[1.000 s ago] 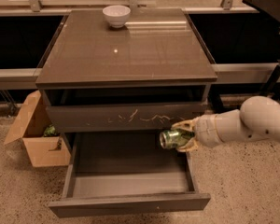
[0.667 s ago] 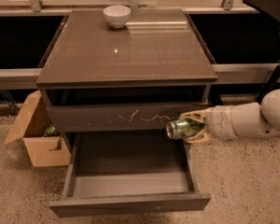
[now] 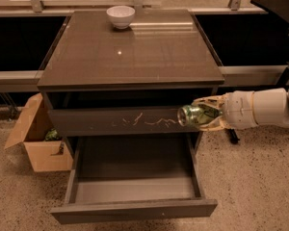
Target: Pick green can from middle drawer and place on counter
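Observation:
My gripper (image 3: 202, 115) is shut on the green can (image 3: 193, 115) and holds it on its side in the air, in front of the right end of the scratched drawer front (image 3: 130, 121). The can's silvery end points left. The white arm reaches in from the right edge. The middle drawer (image 3: 135, 208) is pulled open below, and its grey inside holds nothing I can see. The can is above the drawer's right rear corner and below the level of the glossy counter (image 3: 130, 52).
A white bowl (image 3: 120, 16) stands at the back of the counter. An open cardboard box (image 3: 36, 136) sits on the floor left of the cabinet. Dark low shelves run along both sides. The floor is speckled.
The gripper has lifted the can up and to the right, from just above the drawer to the level of the scratched drawer front.

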Controlling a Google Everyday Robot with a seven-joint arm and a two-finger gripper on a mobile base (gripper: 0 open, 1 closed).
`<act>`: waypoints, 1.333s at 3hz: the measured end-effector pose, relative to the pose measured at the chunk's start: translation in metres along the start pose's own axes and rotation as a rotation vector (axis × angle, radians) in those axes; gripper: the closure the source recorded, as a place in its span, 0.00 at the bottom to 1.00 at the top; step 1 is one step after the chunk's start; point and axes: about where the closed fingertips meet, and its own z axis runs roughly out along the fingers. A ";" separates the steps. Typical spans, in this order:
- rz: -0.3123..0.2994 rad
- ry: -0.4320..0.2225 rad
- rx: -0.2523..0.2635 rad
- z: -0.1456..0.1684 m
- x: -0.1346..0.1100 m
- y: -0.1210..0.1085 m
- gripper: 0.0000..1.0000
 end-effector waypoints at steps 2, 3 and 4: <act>-0.079 -0.079 0.023 0.008 -0.007 -0.055 1.00; -0.202 -0.098 0.035 0.012 -0.017 -0.130 1.00; -0.275 -0.102 0.057 0.015 -0.029 -0.173 1.00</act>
